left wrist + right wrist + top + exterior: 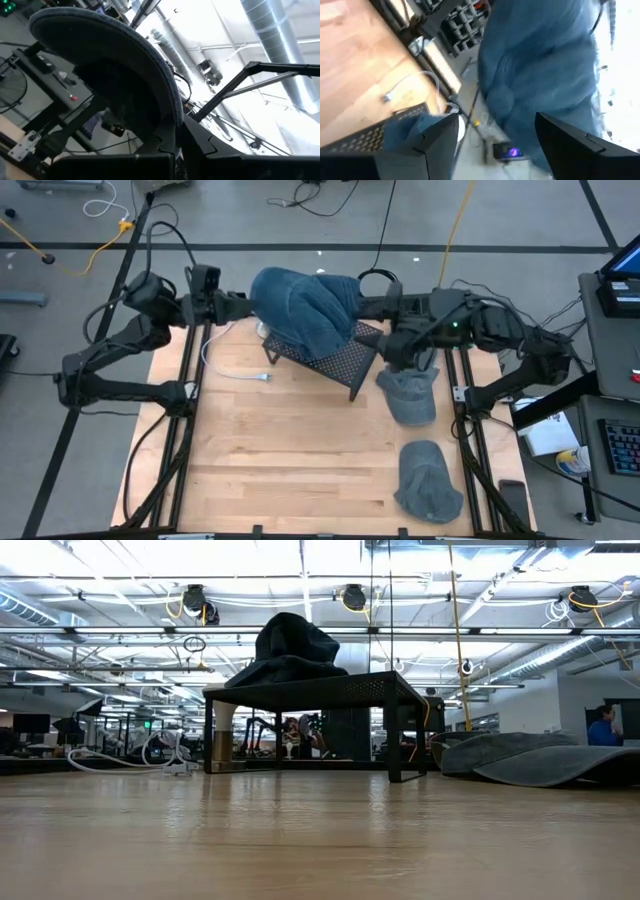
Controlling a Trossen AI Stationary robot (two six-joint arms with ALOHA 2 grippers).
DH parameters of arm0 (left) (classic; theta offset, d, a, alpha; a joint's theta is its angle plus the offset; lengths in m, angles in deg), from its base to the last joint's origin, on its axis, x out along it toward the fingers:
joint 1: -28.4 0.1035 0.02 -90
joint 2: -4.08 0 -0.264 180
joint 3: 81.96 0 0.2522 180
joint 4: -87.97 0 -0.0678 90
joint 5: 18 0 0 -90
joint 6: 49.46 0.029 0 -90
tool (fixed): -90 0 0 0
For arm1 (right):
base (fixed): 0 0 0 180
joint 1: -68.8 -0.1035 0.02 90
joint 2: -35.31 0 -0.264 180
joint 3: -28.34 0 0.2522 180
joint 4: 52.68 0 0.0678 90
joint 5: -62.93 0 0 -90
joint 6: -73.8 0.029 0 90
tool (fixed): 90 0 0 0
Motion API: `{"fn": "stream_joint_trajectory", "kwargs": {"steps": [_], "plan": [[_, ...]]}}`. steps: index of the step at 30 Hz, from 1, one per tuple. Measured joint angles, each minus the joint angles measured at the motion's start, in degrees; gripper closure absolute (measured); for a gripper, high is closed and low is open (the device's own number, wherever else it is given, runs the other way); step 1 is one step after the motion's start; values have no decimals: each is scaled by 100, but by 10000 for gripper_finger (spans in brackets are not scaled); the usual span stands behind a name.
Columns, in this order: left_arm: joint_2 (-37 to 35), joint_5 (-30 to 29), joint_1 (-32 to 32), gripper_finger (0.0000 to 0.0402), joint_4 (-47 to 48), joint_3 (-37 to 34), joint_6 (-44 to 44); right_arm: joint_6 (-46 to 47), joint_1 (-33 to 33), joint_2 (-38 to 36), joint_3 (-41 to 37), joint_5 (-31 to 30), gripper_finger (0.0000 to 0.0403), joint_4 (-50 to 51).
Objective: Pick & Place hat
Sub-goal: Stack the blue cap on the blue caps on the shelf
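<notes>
Four hats: a blue cloth cap (305, 305) held in the air by the left gripper; another heaped on the black perforated metal rack (340, 362); a grey cap (410, 395) and another grey cap (430, 480) flat on the wooden tabletop (280, 470).
Left gripper (245, 305): at the raised cap's edge — its wrist view shows the blue brim (150, 55) at the fingers; closed on it, as far as I can judge.
Right gripper (372, 305): fingers spread, empty, the blue cloth ahead of them.
Key relation: raised cap hangs between both grippers, above the rack; the nearer grey cap sits just beside the right arm.
White cable (225, 365): left of the rack.
</notes>
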Motion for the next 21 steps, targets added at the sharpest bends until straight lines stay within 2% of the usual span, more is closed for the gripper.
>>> {"fn": "stream_joint_trajectory", "kwargs": {"steps": [4,7,17,19,21], "plan": [[31,127,150,394,15,0,-133,-208,-212,58,9,-88,149,-244],[39,145,153,394,42,0,-145,-232,-241,80,7,-100,169,-222],[74,124,51,394,27,0,-124,-105,-233,73,7,-377,359,-257],[72,113,53,394,25,0,-133,-89,-233,67,7,-373,378,-232],[72,74,53,394,31,2,-146,-183,-238,64,7,-365,381,-150]]}}
